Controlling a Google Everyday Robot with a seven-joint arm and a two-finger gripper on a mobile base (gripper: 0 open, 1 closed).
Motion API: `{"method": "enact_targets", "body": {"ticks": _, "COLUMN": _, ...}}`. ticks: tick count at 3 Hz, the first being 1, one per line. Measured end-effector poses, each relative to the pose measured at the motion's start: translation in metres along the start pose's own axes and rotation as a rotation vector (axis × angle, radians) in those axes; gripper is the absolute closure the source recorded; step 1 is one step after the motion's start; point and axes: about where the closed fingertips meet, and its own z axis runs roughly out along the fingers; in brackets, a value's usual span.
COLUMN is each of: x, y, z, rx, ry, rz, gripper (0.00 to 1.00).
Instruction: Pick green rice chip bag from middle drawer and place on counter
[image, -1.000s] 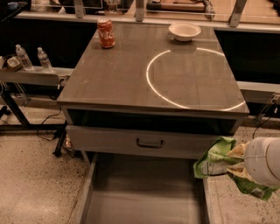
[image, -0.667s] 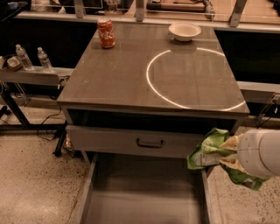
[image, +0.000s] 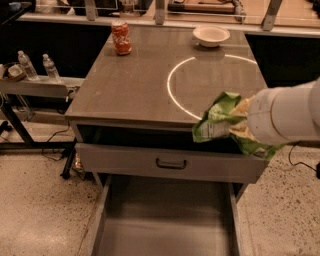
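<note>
The green rice chip bag (image: 220, 119) is crinkled, with its white label panel facing left. It hangs in the air over the front right edge of the counter (image: 135, 85). My gripper (image: 240, 126) is at the end of the white arm (image: 285, 112) that comes in from the right. It is shut on the bag's right side with only its fingertips hidden by it. The middle drawer (image: 165, 225) stands pulled out below, and its grey floor is bare.
A red can (image: 121, 37) and a white bowl (image: 211, 35) stand at the back of the counter, and a bright ring of light lies on its right half. A drawer front with a dark handle (image: 171, 163) sits above the open drawer. Water bottles (image: 27, 65) stand on the left side shelf (image: 40, 86).
My arm has risen and moved left with the bag. It went from beside the open drawer's right wall up to the counter's front right edge.
</note>
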Motion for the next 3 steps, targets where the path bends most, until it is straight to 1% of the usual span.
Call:
{"method": "enact_targets", "body": {"ticks": 1, "x": -0.025, "y": -0.051, "z": -0.007, "rx": 0.066, "ry": -0.034, "rz": -0.043, "gripper": 1.0}}
{"method": "enact_targets", "body": {"ticks": 2, "x": -0.062, "y": -0.109, "z": 0.011, "rx": 0.12, "ry": -0.159, "rz": -0.068, "gripper": 1.0}}
{"method": "enact_targets", "body": {"ticks": 3, "x": -0.083, "y": -0.14, "z": 0.028, "rx": 0.13, "ry": -0.246, "rz": -0.067, "gripper": 1.0}}
